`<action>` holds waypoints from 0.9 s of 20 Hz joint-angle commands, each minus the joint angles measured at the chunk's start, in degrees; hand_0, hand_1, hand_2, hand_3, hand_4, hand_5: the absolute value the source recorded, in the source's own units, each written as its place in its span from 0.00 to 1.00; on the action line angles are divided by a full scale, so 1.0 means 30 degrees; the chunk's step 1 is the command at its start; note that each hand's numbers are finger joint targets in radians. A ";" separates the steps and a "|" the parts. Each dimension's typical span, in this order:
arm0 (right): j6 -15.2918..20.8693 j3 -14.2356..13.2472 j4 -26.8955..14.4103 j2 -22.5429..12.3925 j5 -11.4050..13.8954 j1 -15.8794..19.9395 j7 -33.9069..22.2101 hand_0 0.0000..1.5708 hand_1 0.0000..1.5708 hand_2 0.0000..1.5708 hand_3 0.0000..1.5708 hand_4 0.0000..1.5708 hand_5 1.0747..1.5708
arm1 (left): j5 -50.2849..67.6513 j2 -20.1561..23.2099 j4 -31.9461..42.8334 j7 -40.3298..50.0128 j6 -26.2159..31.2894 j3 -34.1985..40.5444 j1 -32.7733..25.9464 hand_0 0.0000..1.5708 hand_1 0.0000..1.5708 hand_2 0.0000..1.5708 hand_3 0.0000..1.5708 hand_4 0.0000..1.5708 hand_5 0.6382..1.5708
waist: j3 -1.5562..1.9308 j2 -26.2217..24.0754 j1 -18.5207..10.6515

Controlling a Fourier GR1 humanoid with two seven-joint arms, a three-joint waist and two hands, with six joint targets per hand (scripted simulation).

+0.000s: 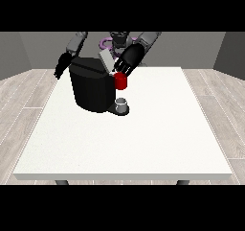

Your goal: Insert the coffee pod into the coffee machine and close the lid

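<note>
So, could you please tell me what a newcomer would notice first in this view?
The black coffee machine stands out on the white table, at its far left part. A red thing at the machine sits on its right side, with the hand at the view's right just above it. A small grey thing sits on the machine's base below.

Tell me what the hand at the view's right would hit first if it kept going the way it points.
Probably the red thing at the machine: the hand at the view's right points down-left at it, though depth is unclear.
</note>
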State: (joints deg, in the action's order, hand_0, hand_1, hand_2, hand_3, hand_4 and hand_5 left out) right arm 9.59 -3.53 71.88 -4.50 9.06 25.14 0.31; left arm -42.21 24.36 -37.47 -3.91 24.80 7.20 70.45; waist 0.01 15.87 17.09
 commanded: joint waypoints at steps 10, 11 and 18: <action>0.0307 0.0163 -0.0074 0.0242 0.0181 0.0383 -0.0329 0.00 0.00 0.00 0.00 0.00 1.00 | -0.0222 0.0387 0.0540 0.0156 -0.0354 0.0342 0.1254 0.78 0.78 0.80 0.77 0.24 1.00 | -0.0001 0.0522 0.0369; -0.0239 -0.0377 -0.0966 -0.0197 -0.0265 -0.0527 0.1656 0.00 0.00 0.00 0.00 0.00 1.00 | -0.0023 0.0029 0.0086 0.0289 -0.0135 0.0316 0.1237 0.77 0.77 0.79 0.76 0.23 1.00 | 0.0010 0.0451 0.0117; 0.1303 0.0236 -0.0220 0.0684 0.0660 0.1083 -0.0162 0.00 0.00 0.00 0.00 0.00 1.00 | -0.0431 0.0718 0.0255 -0.0868 -0.0752 0.0258 0.1791 0.75 0.75 0.76 0.74 0.22 1.00 | -0.0001 0.0946 -0.0250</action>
State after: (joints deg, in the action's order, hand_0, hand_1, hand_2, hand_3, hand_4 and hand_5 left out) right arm 11.03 -3.80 71.48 -4.10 9.47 27.21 0.10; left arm -43.56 25.29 -36.57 -5.97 22.63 7.38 73.45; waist -0.02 17.70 16.95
